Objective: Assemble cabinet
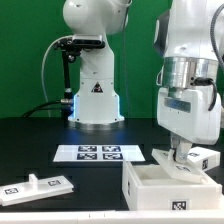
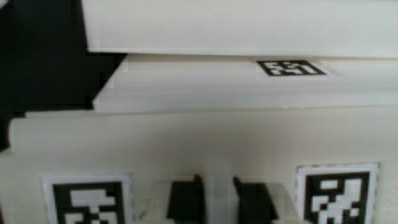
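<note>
The open-topped white cabinet body (image 1: pixel 168 186) stands at the front on the exterior view's right. My gripper (image 1: pixel 180 153) reaches down at its far rim, next to a white tagged panel (image 1: pixel 205 158). In the wrist view the two dark fingertips (image 2: pixel 185 200) of the gripper (image 2: pixel 217 200) stand close together with a thin white strip between them. That strip belongs to a white panel (image 2: pixel 196 150) with a square tag on each side of the fingers. Beyond it lies another white surface with one tag (image 2: pixel 294 68). A flat white panel (image 1: pixel 36 185) lies at the front on the exterior view's left.
The marker board (image 1: pixel 100 152) lies flat mid-table, in front of the robot's base (image 1: pixel 95 100). The tabletop is black and a green wall stands behind. The arm's white wrist (image 1: pixel 190 90) towers above the cabinet body.
</note>
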`<action>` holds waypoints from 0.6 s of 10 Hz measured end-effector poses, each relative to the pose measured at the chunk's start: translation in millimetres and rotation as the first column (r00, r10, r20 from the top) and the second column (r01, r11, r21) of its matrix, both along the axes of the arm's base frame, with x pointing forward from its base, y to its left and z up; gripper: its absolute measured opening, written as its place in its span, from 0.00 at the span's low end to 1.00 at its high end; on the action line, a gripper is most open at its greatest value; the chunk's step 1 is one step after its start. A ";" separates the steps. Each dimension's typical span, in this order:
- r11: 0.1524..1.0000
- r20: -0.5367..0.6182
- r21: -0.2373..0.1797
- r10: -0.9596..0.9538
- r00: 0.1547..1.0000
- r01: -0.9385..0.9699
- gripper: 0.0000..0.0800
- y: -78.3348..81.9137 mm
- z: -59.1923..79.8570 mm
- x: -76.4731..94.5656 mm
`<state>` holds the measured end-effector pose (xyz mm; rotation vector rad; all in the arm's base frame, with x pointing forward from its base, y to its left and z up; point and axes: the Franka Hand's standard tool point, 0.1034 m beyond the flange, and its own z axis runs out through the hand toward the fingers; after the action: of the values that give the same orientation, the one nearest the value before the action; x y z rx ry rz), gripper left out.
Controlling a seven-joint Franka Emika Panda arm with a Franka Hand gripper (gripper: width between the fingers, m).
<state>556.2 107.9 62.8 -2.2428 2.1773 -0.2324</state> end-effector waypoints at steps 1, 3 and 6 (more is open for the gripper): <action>1.000 0.000 0.000 0.000 1.000 0.000 0.08 0.0 0.0 0.2; 1.000 0.015 -0.005 0.003 1.000 -0.003 0.08 1.5 3.1 22.5; 1.000 0.014 -0.014 -0.020 1.000 0.020 0.08 4.7 -0.6 36.5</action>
<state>592.7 112.6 62.2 -2.2207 2.1990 -0.2643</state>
